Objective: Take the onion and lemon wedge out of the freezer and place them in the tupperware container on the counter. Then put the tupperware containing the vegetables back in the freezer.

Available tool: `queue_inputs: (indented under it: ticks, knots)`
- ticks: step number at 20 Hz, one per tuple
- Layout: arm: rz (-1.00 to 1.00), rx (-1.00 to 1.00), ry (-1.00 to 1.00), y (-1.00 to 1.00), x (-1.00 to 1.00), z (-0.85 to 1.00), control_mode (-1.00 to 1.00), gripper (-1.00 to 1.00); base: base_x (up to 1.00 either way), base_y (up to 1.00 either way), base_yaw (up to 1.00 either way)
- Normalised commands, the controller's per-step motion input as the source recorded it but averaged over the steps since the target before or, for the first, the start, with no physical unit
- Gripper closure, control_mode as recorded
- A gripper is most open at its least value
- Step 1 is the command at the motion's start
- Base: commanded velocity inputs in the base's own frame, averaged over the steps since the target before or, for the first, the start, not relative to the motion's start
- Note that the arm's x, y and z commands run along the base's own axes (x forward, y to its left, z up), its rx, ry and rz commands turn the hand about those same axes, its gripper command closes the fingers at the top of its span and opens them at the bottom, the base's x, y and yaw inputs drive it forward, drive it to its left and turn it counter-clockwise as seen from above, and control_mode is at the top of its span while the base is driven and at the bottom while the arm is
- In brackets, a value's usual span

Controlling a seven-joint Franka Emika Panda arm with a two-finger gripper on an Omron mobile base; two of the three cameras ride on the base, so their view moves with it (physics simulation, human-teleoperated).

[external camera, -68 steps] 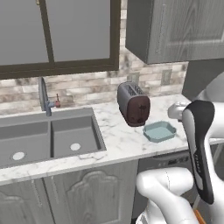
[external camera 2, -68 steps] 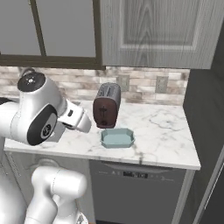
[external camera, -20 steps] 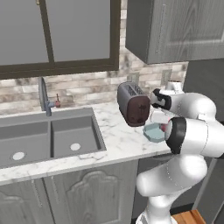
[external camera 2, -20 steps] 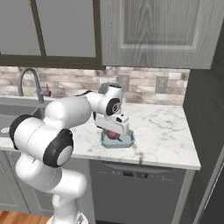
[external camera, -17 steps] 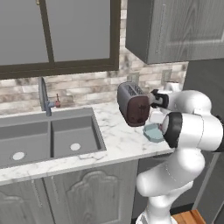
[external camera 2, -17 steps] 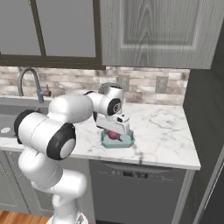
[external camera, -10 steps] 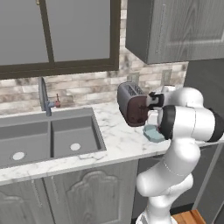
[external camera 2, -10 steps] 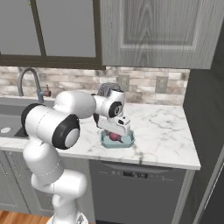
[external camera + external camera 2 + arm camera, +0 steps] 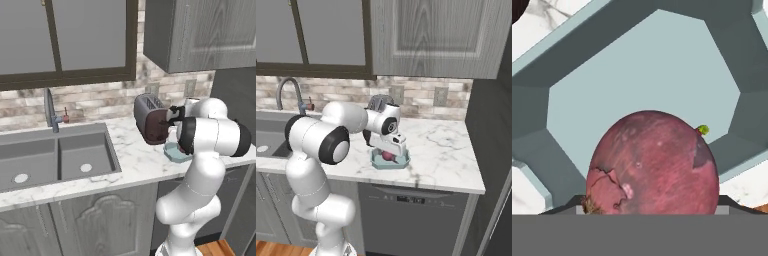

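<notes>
The onion (image 9: 653,165), round and dark red-purple, sits low inside the pale teal tupperware container (image 9: 637,65) on the white marble counter (image 9: 441,150). My gripper (image 9: 389,150) points down into the container and is shut on the onion (image 9: 387,156); its fingertips show on either side of the onion. A tiny yellow-green tip (image 9: 702,130) peeks past the onion's edge; I cannot tell whether it is the lemon wedge. The container's edge (image 9: 172,154) shows beside my arm. The freezer (image 9: 491,115) stands dark at the right end of the counter.
A dark red toaster (image 9: 152,125) stands just behind the container. A double sink (image 9: 55,160) with a faucet (image 9: 50,107) lies to the left. Grey wall cabinets (image 9: 426,35) hang above. Bare marble stretches to the right of the container.
The arm's elbow has swung up and closer to the counter. The hand has stayed over the container with the onion in it.
</notes>
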Motion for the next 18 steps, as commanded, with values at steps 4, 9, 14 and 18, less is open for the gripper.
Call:
queue_inputs:
  ticks: [4, 9, 14, 18]
  knots:
    - [0.0, 0.0, -0.01, 0.0, 0.0, -0.08, -1.0, 1.0, 0.0, 0.0, 0.0]
    - [0.0, 0.0, -0.01, -0.04, 0.0, -0.18, -1.0, -1.0, 0.0, 0.0, 0.0]
    - [0.0, 0.0, -0.11, -0.01, 0.0, 0.0, -1.0, -1.0, 0.0, 0.0, 0.0]
    - [0.0, 0.0, -0.19, 0.0, 0.0, 0.0, -1.0, -1.0, 0.0, 0.0, 0.0]
